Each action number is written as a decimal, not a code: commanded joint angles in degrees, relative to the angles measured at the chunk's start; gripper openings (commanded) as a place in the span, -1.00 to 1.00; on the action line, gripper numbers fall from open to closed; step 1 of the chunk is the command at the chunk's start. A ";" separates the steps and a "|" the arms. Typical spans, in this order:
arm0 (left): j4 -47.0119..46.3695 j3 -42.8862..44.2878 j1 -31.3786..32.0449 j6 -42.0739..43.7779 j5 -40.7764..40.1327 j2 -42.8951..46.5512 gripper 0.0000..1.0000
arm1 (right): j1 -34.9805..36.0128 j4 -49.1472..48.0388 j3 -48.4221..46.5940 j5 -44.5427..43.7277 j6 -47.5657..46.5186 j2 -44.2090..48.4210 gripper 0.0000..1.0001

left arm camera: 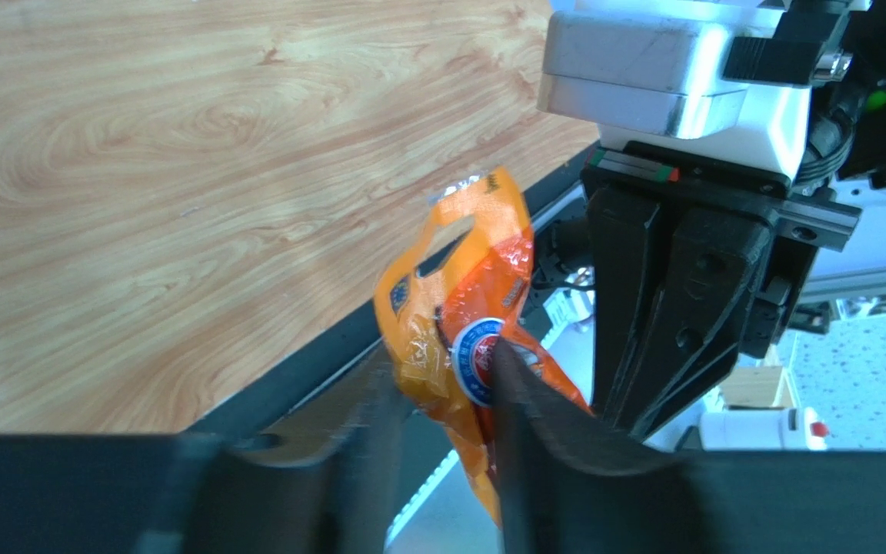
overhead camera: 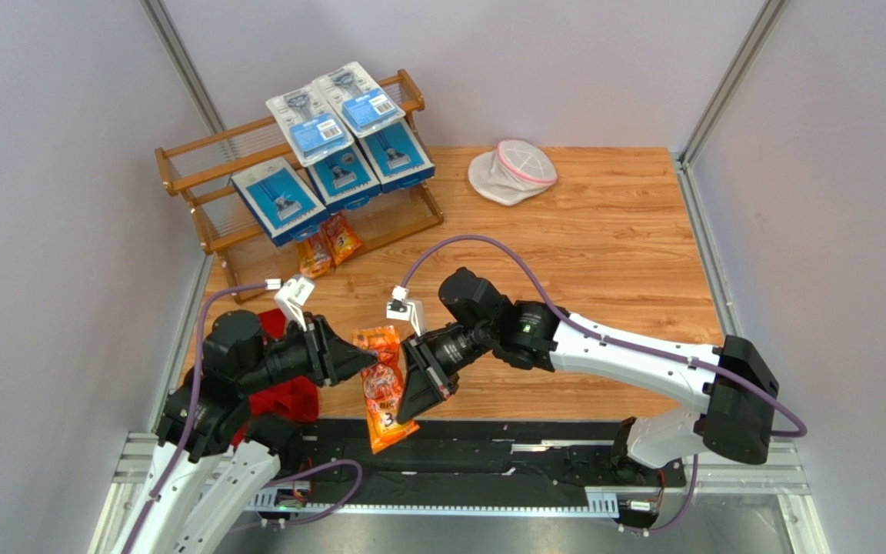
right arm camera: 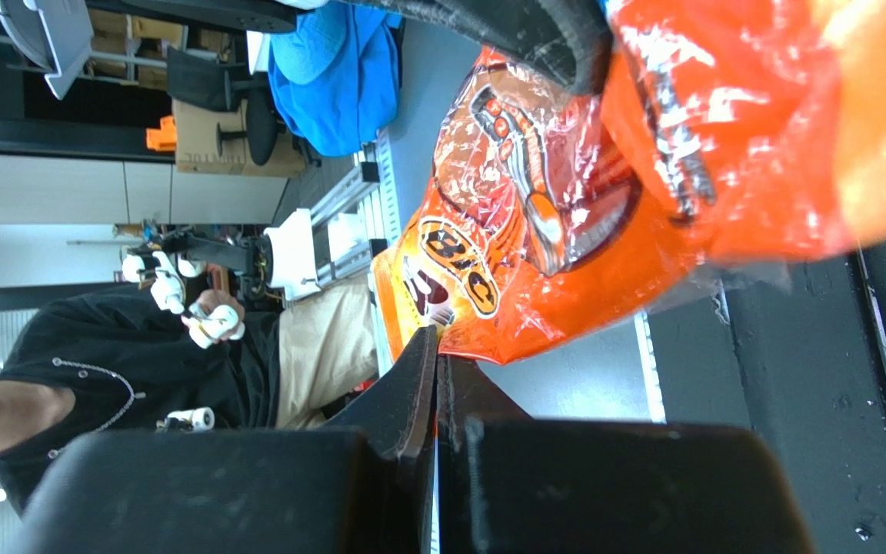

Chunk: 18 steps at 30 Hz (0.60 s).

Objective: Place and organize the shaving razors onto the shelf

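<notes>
Above the near edge of the counter point(overhead camera: 598, 242): right jaws closed flat, pinching the edge of an orange bag point(right arm camera: 552, 231). Left jaws narrow around the same bag, one finger point(left arm camera: 529, 427) against its round blue label; firm clamp, cannot tell. Bag print reads "BIC". Shelf point(overhead camera: 167, 171) at far left carries blue boxes point(overhead camera: 344, 173) and blister packs point(overhead camera: 311, 125).

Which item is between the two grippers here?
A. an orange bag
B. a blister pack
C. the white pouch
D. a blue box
A: an orange bag hangs off the table between the left gripper and the right gripper. The right one is pinched shut on the bag's edge, and the left one's fingers sit on either side of it.
</notes>
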State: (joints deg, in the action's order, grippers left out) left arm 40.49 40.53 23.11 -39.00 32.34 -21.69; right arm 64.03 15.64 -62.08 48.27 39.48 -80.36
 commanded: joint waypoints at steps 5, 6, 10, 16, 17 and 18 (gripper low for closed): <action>-3.23 -0.81 -0.17 -0.28 1.68 0.51 -1.00 | 0.83 2.91 -2.61 -0.19 -3.98 -0.41 -1.00; -3.14 -0.89 -0.17 -0.46 1.50 0.60 -1.00 | 0.83 2.82 -2.43 -0.37 -3.98 -0.41 -0.96; -2.96 -0.72 -0.17 -0.81 0.36 1.21 -1.00 | 0.66 2.99 -1.55 -4.84 -3.80 0.64 -0.60; -4.36 -0.98 -0.26 -3.35 -2.27 2.00 -1.00 | -0.04 -0.42 2.92 -14.86 0.06 8.45 0.62; -4.63 -1.33 -0.18 -4.49 -2.80 2.27 -1.00 | -0.22 -1.22 3.98 -17.57 1.28 9.68 0.66; -4.98 -1.42 -0.17 -5.20 -3.42 2.36 -1.00 | -0.40 -2.09 4.68 -18.90 3.38 11.52 0.69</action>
State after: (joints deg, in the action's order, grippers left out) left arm 39.33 39.68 23.11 -40.93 31.48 -20.29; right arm 64.25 18.37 -59.51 37.87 38.41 -75.61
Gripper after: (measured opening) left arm 0.043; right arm 0.819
